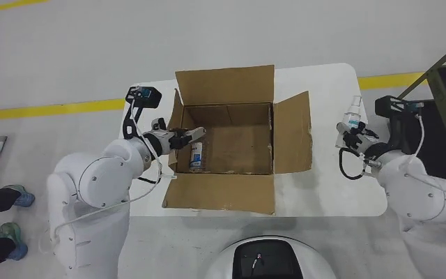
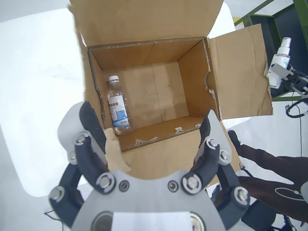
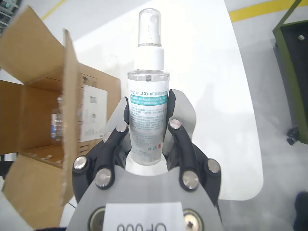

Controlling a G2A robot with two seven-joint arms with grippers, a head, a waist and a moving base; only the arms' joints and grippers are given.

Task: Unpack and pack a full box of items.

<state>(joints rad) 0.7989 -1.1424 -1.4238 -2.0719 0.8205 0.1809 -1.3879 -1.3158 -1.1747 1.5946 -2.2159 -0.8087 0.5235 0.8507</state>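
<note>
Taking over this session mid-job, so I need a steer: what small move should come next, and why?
Probably move the right gripper over the box to lower the spray bottle inside. It is shut on that bottle, above bare tabletop beyond the cardboard box's right flap. The left gripper is open over the box, where one clear bottle lies, so it can follow.

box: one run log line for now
left gripper: open, over box edge | right gripper: shut on spray bottle, beside box | box: open, clear bottle lying inside
</note>
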